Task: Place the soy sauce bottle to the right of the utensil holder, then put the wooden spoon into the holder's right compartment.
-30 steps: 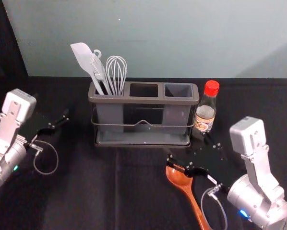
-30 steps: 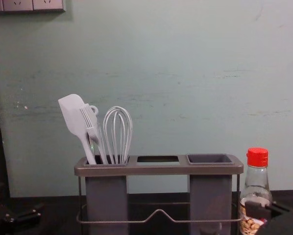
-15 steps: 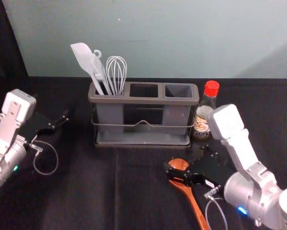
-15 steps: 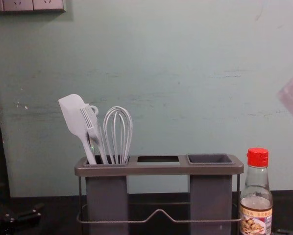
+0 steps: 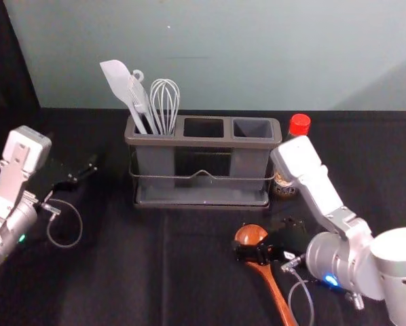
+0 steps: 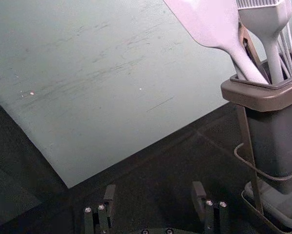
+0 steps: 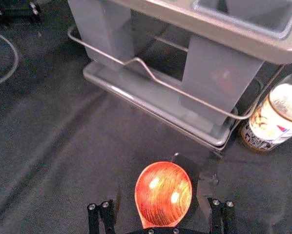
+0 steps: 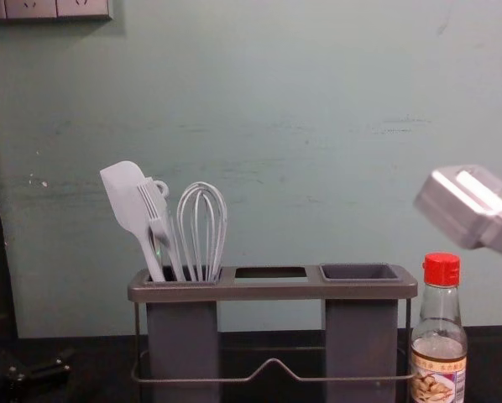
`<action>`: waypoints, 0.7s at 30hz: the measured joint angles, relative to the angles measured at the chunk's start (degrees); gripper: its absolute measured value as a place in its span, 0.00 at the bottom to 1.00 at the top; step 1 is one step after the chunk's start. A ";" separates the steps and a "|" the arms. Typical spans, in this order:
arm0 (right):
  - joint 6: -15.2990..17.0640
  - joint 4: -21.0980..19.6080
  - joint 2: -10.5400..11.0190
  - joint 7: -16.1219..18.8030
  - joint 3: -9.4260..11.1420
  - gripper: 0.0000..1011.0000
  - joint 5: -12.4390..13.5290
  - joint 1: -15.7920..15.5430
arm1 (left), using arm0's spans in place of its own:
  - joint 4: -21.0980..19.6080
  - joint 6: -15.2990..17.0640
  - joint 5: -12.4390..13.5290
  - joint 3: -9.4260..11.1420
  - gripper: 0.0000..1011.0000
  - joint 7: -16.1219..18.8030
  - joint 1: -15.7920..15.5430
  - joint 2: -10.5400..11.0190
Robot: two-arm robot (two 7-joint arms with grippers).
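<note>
We see the soy sauce bottle (image 5: 299, 125) standing upright on the table (image 5: 121, 272), just beside the right end of the utensil holder (image 5: 201, 142). The wooden spoon (image 5: 276, 293) lies on the table in front of the holder's right part, with its bowl toward the holder and its handle toward us.

Our right claw (image 5: 262, 235) is low at the spoon's bowl end. In our right wrist view, this claw (image 7: 158, 200) is spread wide, with the spoon's bowl showing between its two sides; we cannot tell whether either side touches the wood. Part of our right arm crosses in front of the bottle in the head view.

Our left claw (image 5: 81, 172) is parked to the left of the holder, well apart from it, and its two sides are wide apart.

In the holder's left compartment we see a spatula (image 5: 119, 83), a brush (image 5: 139, 99) and a whisk (image 5: 165, 102), all with their heads up.
</note>
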 joint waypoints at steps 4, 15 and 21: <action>2.94 1.39 -0.64 -0.01 -1.05 0.99 -1.12 1.58 | 0.00 0.00 0.00 0.00 0.99 0.00 0.00 0.00; 5.58 3.84 -1.98 0.73 -1.74 0.99 -2.83 3.15 | 0.00 0.00 0.00 0.00 0.99 0.00 0.00 0.00; 6.12 4.38 -2.26 1.36 -2.00 0.99 -3.68 3.60 | 0.00 0.00 0.00 -0.01 0.99 0.00 0.00 0.00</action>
